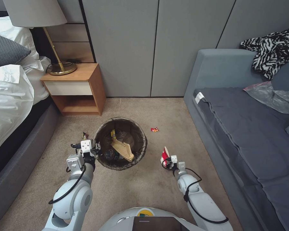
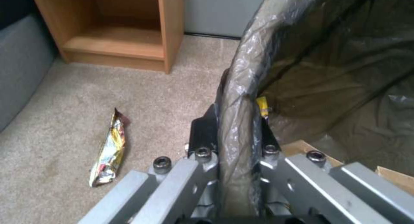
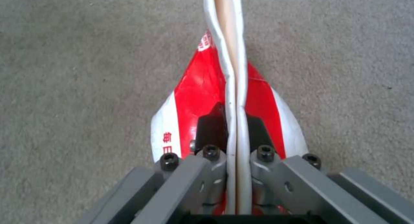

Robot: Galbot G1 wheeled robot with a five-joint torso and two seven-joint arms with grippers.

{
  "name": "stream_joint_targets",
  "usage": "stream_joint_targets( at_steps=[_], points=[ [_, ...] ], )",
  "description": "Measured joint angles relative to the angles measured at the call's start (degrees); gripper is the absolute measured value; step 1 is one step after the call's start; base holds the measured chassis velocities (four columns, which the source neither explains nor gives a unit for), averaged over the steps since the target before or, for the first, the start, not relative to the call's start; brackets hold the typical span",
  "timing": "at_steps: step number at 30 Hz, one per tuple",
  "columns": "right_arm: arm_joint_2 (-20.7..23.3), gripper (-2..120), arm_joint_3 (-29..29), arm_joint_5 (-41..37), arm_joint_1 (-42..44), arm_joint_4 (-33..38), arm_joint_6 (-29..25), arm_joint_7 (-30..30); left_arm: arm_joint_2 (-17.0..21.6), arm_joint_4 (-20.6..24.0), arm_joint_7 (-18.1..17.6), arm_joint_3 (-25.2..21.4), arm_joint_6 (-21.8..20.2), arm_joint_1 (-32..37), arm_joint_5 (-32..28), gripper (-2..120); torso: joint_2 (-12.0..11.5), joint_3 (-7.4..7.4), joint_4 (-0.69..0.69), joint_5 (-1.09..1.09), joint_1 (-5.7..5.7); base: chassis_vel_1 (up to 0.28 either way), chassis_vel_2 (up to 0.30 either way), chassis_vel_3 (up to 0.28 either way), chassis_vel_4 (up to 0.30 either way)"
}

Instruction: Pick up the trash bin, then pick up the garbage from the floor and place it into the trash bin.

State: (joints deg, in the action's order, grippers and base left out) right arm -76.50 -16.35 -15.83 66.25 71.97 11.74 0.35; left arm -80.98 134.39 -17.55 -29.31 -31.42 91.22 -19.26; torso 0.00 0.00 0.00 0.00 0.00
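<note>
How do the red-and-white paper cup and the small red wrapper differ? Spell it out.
The red-and-white paper cup is pinched flat in the right gripper; the small red wrapper lies loose on the carpet. The cup is clearly larger than the wrapper. Both are outside the trash bin.

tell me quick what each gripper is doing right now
Left gripper: shut on the rim of the round trash bin with the dark brown bag liner.
Right gripper: shut on a flattened red-and-white paper cup, above the carpet.
</note>
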Motion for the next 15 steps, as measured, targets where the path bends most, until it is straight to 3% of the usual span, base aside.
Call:
stream_joint_targets(
  at_steps=[10,13,15],
  points=[
    [0.0,0,-0.4,0.6,0.3,0.7,-1.2,0.7,0.0,0.1,0.0,0.0,-0.1,-0.1,-0.1,4,0.0,0.00,0.00,0.00,0.00,0.000,0.000,0.000,0.000],
    [0.2,0,-0.9,0.5,2.0,4.9,-2.5,2.0,0.0,0.1,0.0,0.0,-0.1,-0.2,-0.1,4,0.0,0.00,0.00,0.00,0.00,0.000,0.000,0.000,0.000],
    [0.7,0,-1.8,-0.2,4.4,11.5,-4.5,3.0,0.0,0.1,0.0,0.0,-0.1,-0.2,-0.1,4,0.0,0.00,-0.01,0.00,0.00,0.000,0.000,0.000,0.000]
  ],
)
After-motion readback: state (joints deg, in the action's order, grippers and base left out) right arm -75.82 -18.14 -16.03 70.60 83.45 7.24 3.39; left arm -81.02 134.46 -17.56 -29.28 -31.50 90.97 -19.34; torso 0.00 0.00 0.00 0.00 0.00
